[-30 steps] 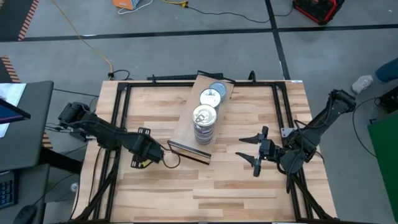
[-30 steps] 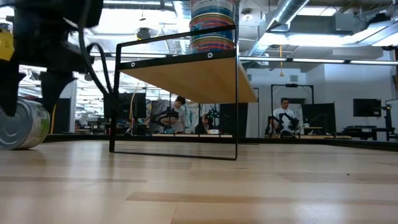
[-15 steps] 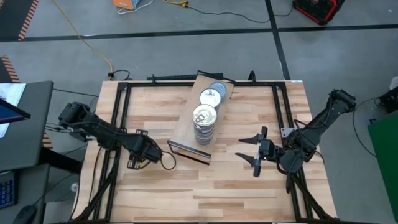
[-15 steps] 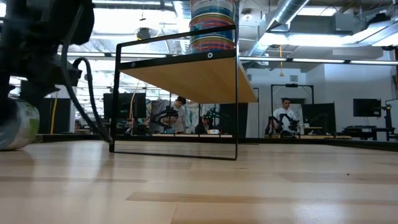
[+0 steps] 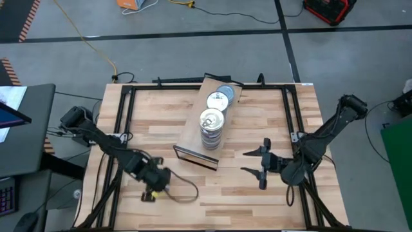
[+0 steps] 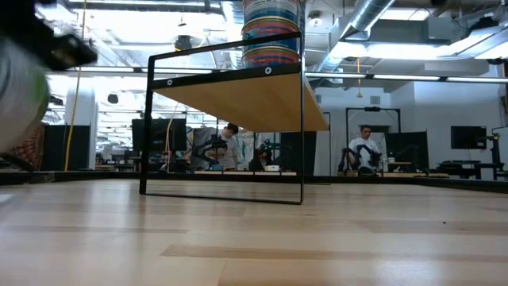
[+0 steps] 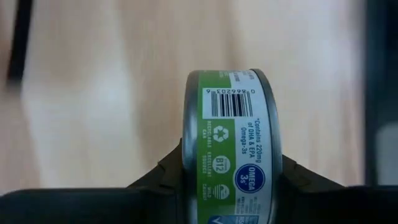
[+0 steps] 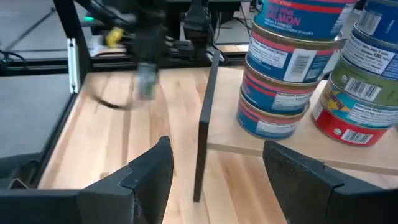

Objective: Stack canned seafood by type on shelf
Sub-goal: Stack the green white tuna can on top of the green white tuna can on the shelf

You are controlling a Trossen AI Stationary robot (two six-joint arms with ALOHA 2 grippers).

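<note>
My left gripper (image 5: 156, 180) hangs over the near left part of the table, shut on a green-labelled can (image 7: 230, 143) that stands on edge between its fingers. The can blurs at the low view's left (image 6: 20, 95), above the tabletop. The shelf (image 5: 192, 138), a light-wood plank on a black frame (image 6: 222, 119), stands at the table's middle. On it rest three stacks of cans (image 5: 212, 125) (image 5: 219, 100) (image 5: 226, 91), each on its flat bottom. My right gripper (image 5: 257, 169) waits open to the shelf's right, pointing at it. My left gripper pinches the can by its two flat faces, one finger (image 7: 163, 182) on each, with the labelled side wall (image 7: 231, 124) facing the wrist camera. The fingers come steeply from above. The can hangs on edge, clear of the table.
The shelf's black frame post (image 8: 205, 106) stands just ahead of my right gripper. Behind the post sit a blue-and-red can stack (image 8: 283, 68) and a mixed stack (image 8: 360, 93). Bare wooden tabletop (image 5: 232, 200) lies along the near edge. People sit far off in the room (image 6: 363, 151).
My left gripper has closed on the can that stood on edge on the table. It has lifted the can clear and swung toward the table's near edge, tipping more steeply downward. My right gripper has sunk slightly and stayed open.
</note>
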